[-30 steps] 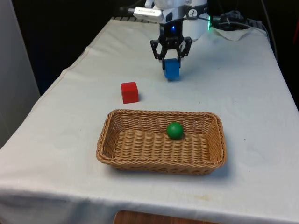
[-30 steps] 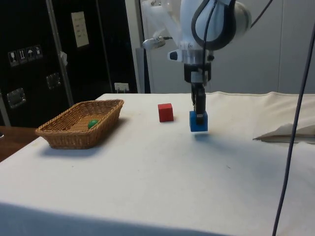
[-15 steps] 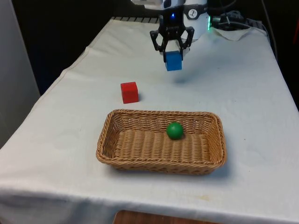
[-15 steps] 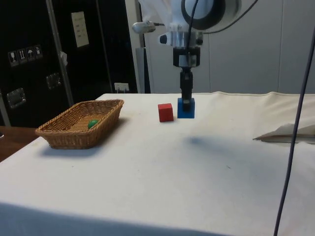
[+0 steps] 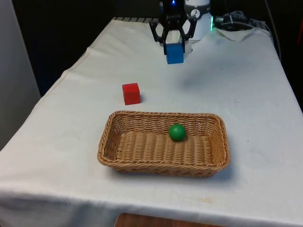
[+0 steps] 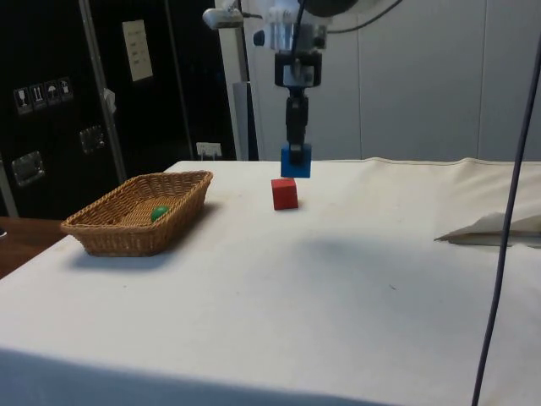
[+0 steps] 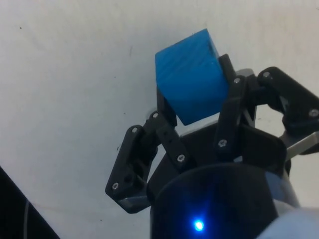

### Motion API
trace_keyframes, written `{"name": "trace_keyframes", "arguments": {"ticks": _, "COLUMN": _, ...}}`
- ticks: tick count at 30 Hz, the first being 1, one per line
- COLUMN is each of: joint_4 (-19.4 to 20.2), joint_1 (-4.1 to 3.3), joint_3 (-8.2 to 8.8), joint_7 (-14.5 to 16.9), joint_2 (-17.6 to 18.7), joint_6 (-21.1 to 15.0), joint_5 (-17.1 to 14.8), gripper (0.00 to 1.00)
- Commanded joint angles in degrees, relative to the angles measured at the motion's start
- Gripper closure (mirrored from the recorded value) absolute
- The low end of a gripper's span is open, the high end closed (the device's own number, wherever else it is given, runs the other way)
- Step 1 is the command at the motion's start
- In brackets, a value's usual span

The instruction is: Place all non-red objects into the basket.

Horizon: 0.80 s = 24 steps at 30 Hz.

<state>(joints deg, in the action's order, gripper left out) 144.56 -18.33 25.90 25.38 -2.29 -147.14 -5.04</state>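
My gripper (image 5: 173, 43) is shut on a blue cube (image 5: 174, 53), holding it high above the cloth at the far end of the table. From the side the blue cube (image 6: 295, 161) hangs above the red cube (image 6: 285, 193), and my gripper (image 6: 295, 150) clamps its top. Up close, the blue cube (image 7: 191, 81) sits pinched between my black fingers (image 7: 164, 122). The red cube (image 5: 131, 93) rests on the cloth, between the held cube and the wicker basket (image 5: 109, 149). Inside the basket (image 6: 101, 231) lies a green ball (image 5: 177, 132), also seen from the side (image 6: 159, 213).
Crumpled white cloth or paper (image 6: 497, 228) lies near the far end of the table, at the front view's right (image 5: 236, 32). A thin cable (image 6: 505, 211) hangs down in the side view. The table's near edge (image 5: 151, 215) runs just beyond the basket.
My gripper has risen from the cloth with the blue cube in it. In the side view it has also drifted left, from beside the red cube to above it.
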Motion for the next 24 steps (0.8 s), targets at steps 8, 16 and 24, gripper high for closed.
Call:
{"name": "trace_keyframes", "arguments": {"ticks": 8, "joint_4": -4.6, "joint_1": 0.06, "joint_3": -0.23, "joint_7": -1.9, "joint_2": 1.8, "joint_6": 2.9, "joint_5": 1.4, "gripper": 0.99}}
{"name": "trace_keyframes", "arguments": {"ticks": 16, "joint_4": -10.4, "joint_1": -0.06, "joint_3": -0.57, "joint_7": -2.3, "joint_2": 4.9, "joint_6": 5.6, "joint_5": 1.1, "gripper": 0.99}}
{"name": "trace_keyframes", "arguments": {"ticks": 24, "joint_4": -15.1, "joint_1": -0.17, "joint_3": -0.8, "joint_7": -2.9, "joint_2": 8.2, "joint_6": 6.8, "joint_5": 0.9, "gripper": 0.99}}
